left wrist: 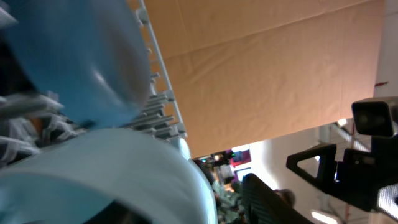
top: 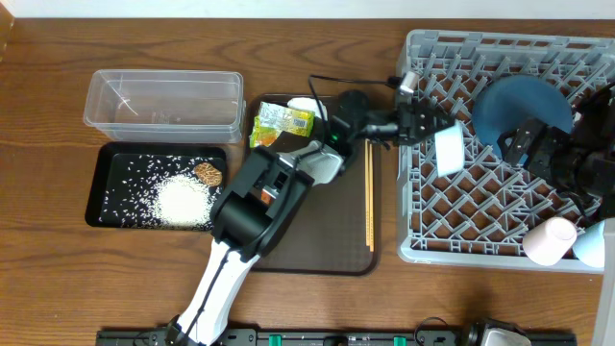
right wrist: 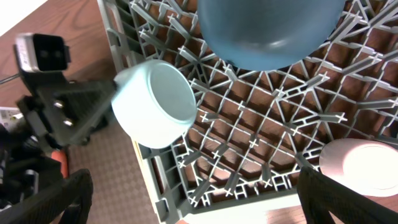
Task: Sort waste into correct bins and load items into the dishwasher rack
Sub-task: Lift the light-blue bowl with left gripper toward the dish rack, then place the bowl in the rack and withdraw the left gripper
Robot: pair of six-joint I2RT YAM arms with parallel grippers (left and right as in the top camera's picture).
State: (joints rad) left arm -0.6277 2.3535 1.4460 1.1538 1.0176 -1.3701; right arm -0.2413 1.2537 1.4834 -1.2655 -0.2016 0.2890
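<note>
My left gripper (top: pixel 428 128) is opening at the rim of the white-and-light-blue bowl (top: pixel 449 152), which is tilted over the left part of the grey dishwasher rack (top: pixel 423 252). The bowl also shows in the right wrist view (right wrist: pixel 155 102). The dark blue dish (top: pixel 519 109) leans upright in the rack. My right gripper (right wrist: pixel 199 205) is open and empty above the rack's right part. A pink cup (top: pixel 550 240) and a blue cup (top: pixel 593 245) stand at the rack's front right. The wrapper (top: pixel 282 123), the white paper (top: pixel 306 106) and the chopsticks (top: pixel 369 192) lie on the brown tray (top: pixel 317 259).
The black tray (top: pixel 101 187) holds rice grains (top: pixel 183 202) and a brown lump (top: pixel 208 174). The clear tub (top: pixel 163 101) stands behind it. A carrot piece is partly in view on the brown tray. My left arm stretches across the brown tray.
</note>
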